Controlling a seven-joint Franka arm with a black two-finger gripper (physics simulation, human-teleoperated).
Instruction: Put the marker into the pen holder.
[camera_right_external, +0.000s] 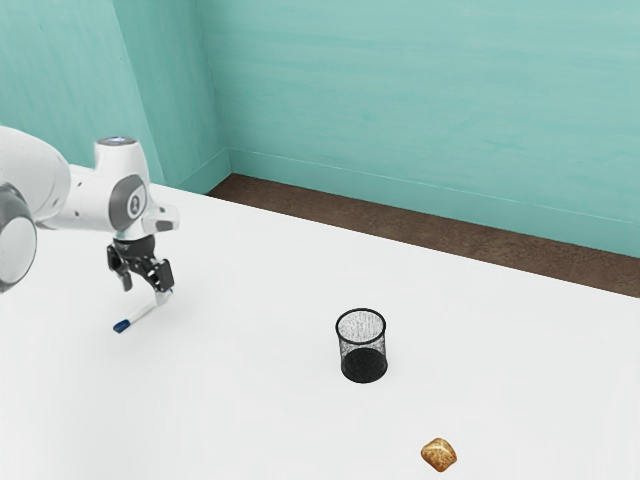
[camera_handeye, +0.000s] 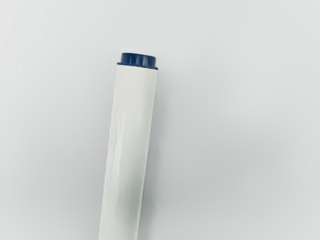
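The arm (camera_right_external: 85, 195) comes in from the exterior view's left, and its black jaws (camera_right_external: 146, 288) point down at the bench (camera_right_external: 240, 400). They stand parted, a gap showing between the two fingers, and grip nothing. The marker (camera_right_external: 146, 312) lies on the white bench just under them, outside the holder (camera_right_external: 363, 350). It lies at a slant in the exterior view: its dark blue end (camera_right_external: 122, 326) points toward that view's lower left, while its white end is close beneath the finger on the exterior view's right; whether that finger touches it, I cannot tell. In the wrist view the marker's smooth white body ends in a short blue plug (camera_handeye: 138, 60), slightly narrower than the body, and a soft shadow runs along one side of it on the bench. The holder, a round cup of black mesh with a thick dark rim and a dark base, stands upright on the bench, well apart from the jaws and the marker, toward the exterior view's right. Beyond it, nearer that view's lower edge, a small golden-brown lump (camera_right_external: 438, 454) rests on the bench, apart from the holder. Behind the bench are a strip of brown floor (camera_right_external: 430, 250) and a teal wall (camera_right_external: 420, 100).
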